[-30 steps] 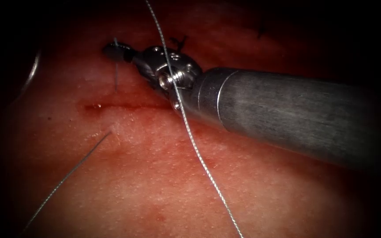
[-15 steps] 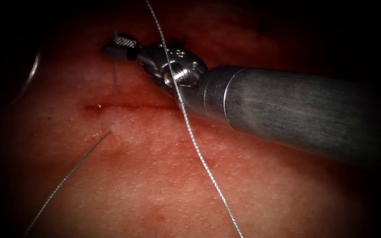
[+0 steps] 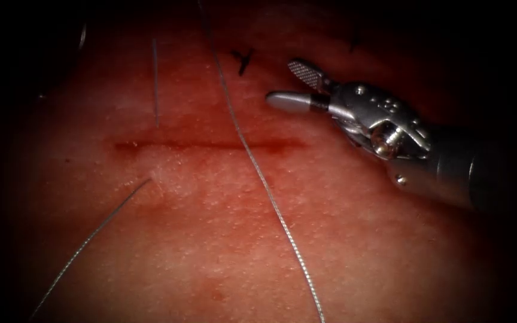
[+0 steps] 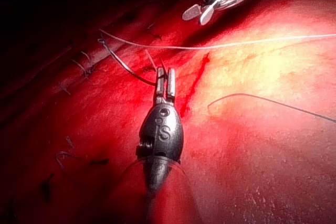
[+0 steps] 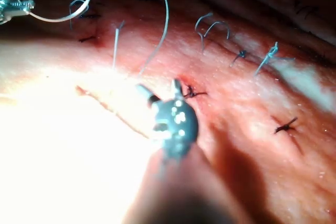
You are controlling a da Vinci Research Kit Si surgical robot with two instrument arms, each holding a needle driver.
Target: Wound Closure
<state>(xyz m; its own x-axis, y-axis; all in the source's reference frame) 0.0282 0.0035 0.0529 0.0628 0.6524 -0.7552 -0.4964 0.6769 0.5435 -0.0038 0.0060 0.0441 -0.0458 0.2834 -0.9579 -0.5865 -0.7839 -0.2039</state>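
Moved back to the frame's right: right tool (image 3: pixel 281 81), jaws spread, holding nothing, above the cut (image 3: pixel 204 145). From the left wrist, left tool (image 4: pixel 164 72) pinching the needle (image 4: pixel 123 66) near one end, clear of the tissue (image 3: pixel 210 251). Mid-frame, thread (image 3: pixel 258 173) crossing the cut; open room below.

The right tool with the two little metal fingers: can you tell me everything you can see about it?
The right tool is shiny grey metal: a thick shaft coming in from the picture's right, a wrist with small screws and holes, and two short jaws. The jaws are spread open and hold nothing; the upper one shows a crosshatched gripping face. It hovers above the right end of the cut, pointing left, apart from the thread that crosses the cut.
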